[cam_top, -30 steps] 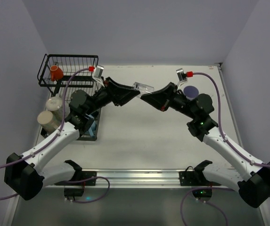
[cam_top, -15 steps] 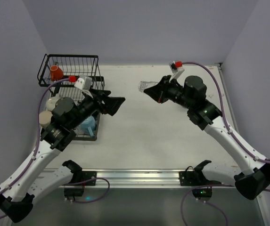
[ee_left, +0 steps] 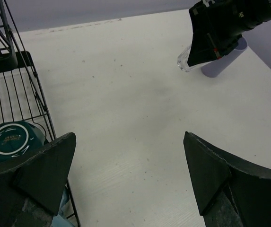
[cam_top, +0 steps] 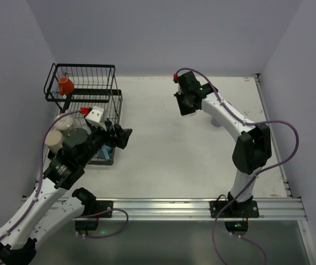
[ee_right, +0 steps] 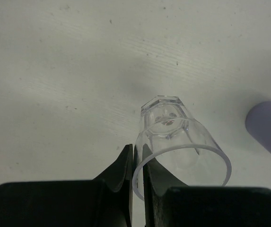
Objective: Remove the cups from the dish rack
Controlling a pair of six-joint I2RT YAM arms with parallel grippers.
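Your right end effector (ee_right: 137, 163) is pinched on the rim of a clear glass (ee_right: 180, 142), one finger inside the wall and one outside. The glass hangs tilted with its base low toward the table (ee_right: 55, 71), just beside the lavender tumbler (ee_right: 267, 127); you cannot tell whether the base touches the table. Your left end effector (ee_left: 130, 165) is spread wide and holds nothing, hovering over bare table just beside the dish rack (cam_top: 80, 72), well apart from the glass. In the rack, a teal mug (ee_left: 12, 139) sits in the lower tray near your left fingers, a small orange cup (cam_top: 65, 85) sits in the tall basket, and a cream mug (cam_top: 53, 139) sits at the tray's left edge.
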